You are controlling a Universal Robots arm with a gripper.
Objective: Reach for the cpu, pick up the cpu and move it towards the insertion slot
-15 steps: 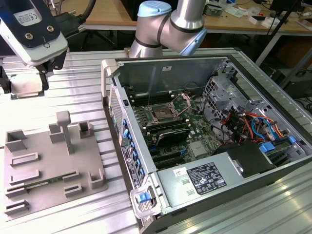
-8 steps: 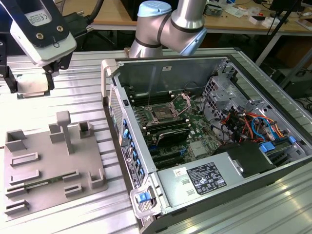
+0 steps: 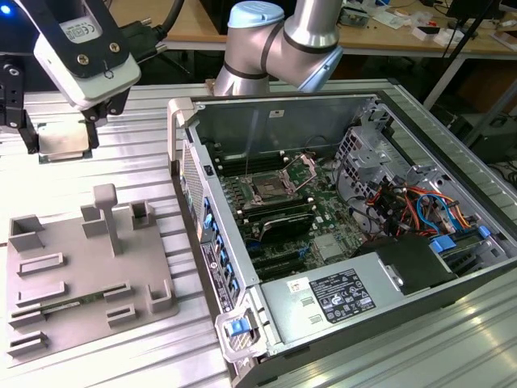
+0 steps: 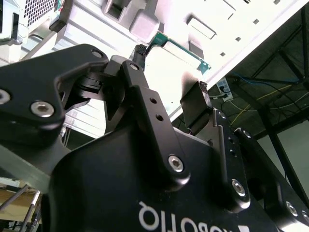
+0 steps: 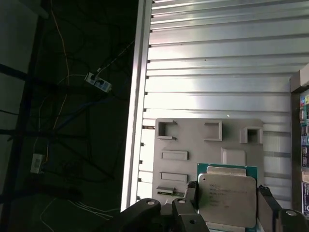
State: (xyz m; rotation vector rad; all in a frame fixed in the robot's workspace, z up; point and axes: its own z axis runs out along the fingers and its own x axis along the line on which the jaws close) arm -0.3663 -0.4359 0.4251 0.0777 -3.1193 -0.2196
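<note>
cpu (image 5: 227, 197) seemingly gripped by end effector (image 4: 171, 70).

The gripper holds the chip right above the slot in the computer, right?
No. The gripper does hold the cpu, but outside the computer, far to the exterior view's left of the slot. The exterior view shows it.

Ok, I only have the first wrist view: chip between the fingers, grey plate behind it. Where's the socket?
Observer: In the exterior view the insertion slot lies inside the open computer case, to the exterior view's right of the hand.
Operator: Anything between them?
Observer: The case's side wall stands between the cpu and the slot.
Operator: Is the slot covered?
Observer: No, its dark centre shows bare.
</note>
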